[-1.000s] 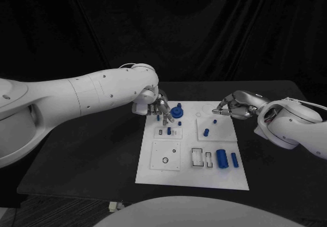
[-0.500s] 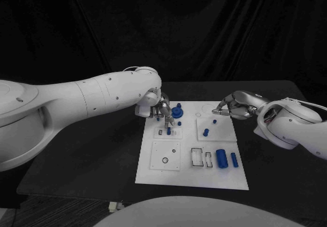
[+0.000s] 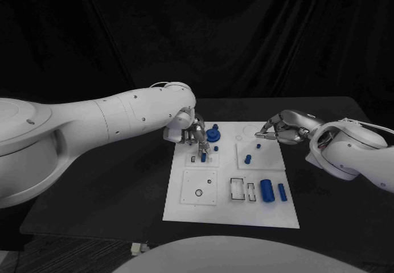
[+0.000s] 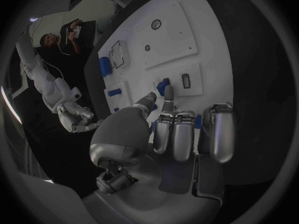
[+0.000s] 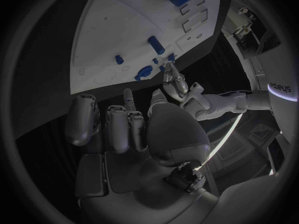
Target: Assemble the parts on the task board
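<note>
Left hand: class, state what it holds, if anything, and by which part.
The left hand holds nothing; its fingertips are just by a small blue part, over the task board.

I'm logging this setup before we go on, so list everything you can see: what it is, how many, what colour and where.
Table: one, black, under everything.
Task board: one, white, mid-table, with raised white square plates and small cutouts.
Large cylinder: one, blue, lying on the board's near right part.
Slim cylinder: one, blue, lying just right of the large one.
Round part: one, blue, at the board's far left, beside the left hand.
Small pegs: several, blue, on the plates in the board's far half; exact count unclear.
Left hand: silver, over the board's far left, fingertips down near a small blue peg.
Right hand: silver, fingers curled, at the board's far right edge.
</note>
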{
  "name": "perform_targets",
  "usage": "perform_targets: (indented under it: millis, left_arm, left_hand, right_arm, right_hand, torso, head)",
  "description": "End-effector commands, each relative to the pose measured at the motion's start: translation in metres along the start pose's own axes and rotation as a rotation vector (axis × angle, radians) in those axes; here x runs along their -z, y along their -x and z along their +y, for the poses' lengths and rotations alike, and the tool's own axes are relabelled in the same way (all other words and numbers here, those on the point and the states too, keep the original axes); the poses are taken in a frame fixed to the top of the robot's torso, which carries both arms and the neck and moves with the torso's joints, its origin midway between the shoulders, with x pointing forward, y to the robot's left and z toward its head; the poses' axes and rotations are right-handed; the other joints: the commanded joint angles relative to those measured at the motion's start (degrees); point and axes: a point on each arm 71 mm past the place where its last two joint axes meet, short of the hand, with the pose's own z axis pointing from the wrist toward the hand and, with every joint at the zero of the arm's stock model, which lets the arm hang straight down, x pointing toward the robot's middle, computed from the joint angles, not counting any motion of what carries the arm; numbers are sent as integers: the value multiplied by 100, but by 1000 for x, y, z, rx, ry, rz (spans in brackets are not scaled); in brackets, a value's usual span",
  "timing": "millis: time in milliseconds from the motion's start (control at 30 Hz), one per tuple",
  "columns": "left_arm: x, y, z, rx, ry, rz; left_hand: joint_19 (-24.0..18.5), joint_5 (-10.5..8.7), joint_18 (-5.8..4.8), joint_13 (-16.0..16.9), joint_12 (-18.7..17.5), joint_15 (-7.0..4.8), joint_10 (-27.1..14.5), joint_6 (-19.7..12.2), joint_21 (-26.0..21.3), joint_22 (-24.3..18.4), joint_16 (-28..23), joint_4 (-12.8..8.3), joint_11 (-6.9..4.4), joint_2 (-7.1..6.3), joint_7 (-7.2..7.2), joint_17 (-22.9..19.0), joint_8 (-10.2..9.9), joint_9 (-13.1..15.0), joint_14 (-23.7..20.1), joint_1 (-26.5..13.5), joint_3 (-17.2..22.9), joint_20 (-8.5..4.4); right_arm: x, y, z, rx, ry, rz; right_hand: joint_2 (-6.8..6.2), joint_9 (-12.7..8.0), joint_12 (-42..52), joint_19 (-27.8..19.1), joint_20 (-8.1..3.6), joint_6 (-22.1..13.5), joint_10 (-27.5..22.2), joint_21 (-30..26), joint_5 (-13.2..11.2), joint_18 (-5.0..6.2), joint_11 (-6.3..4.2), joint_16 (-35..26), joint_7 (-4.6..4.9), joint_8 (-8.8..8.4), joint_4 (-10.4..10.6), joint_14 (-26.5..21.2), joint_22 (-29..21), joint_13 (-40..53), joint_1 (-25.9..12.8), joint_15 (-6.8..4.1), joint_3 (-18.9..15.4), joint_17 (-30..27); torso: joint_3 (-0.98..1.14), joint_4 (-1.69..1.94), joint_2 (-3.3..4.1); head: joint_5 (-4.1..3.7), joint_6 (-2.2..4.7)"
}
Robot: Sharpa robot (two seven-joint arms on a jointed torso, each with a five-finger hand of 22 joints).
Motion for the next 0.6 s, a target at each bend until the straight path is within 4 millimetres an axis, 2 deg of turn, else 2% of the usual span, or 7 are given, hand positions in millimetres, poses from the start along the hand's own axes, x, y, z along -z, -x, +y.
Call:
perform_targets:
  millis: [33,600]
  left_arm:
    - [-1,-2,-2,-4,-14,22]
    - [-4,-6,-4,-16,-9,33]
  left_hand:
    - [102,17,35,1507,-3,31,609,64,-37,933,15,-17,20,-13,-8,1509,-16,-11,595,70,30,49]
    - [106,38,36,1507,-3,-2,609,195,-39,944,15,-170,-25,-28,-66,1509,56,35,595,167,138,26]
  right_arm:
    - [1,-2,0,0,-5,5]
    - [1,-2,0,-1,-5,7]
  right_hand:
    - [36,1,-34,-36,3,-19,351,-10,12,63,39,-25,6,2,12,241,949,1061,27,43,-38,95]
    - [45,1,-35,-35,3,-19,350,-12,16,63,40,-28,8,1,8,241,949,1059,25,43,-49,91]
  torso:
    - [1,-1,-3]
    - [1,2,-4]
  head:
    - [-1,-1]
    - [-10,-1]
